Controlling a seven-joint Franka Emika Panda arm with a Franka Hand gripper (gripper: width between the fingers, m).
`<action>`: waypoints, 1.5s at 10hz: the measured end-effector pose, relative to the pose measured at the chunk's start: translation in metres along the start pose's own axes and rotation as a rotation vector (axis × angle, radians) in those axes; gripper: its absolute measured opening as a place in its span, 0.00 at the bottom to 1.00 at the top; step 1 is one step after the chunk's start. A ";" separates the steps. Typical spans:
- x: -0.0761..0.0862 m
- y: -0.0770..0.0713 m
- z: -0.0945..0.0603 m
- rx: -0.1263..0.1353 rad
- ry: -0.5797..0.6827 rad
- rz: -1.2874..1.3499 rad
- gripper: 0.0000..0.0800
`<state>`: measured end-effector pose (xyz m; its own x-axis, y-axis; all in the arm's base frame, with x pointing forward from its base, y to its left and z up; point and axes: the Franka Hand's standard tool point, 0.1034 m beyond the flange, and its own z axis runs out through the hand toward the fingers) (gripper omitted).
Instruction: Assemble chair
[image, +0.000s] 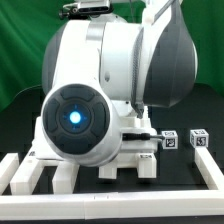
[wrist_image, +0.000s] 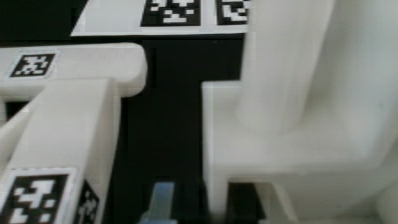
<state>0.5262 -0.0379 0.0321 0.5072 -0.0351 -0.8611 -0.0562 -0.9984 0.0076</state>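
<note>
While the gripper (wrist_image: 171, 205) has fingers pressed together, narrow gap between chair parts (wrist_image: 285, 110)

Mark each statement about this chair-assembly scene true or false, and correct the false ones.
1. Two small tagged cubes sit side by side on the exterior view's right. True.
2. The table top is white. False: it is black.
3. The gripper is wide open. False: its jaws are shut.
4. The robot body hides much of the chair parts in the exterior view. True.
5. The backdrop is red. False: it is green.
</note>
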 end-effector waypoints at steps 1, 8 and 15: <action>0.000 0.000 0.001 0.000 -0.002 0.000 0.04; 0.004 0.001 -0.001 0.000 0.016 -0.006 0.53; 0.004 0.004 -0.001 0.003 0.016 -0.004 0.81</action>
<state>0.5287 -0.0416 0.0295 0.5212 -0.0320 -0.8528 -0.0568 -0.9984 0.0027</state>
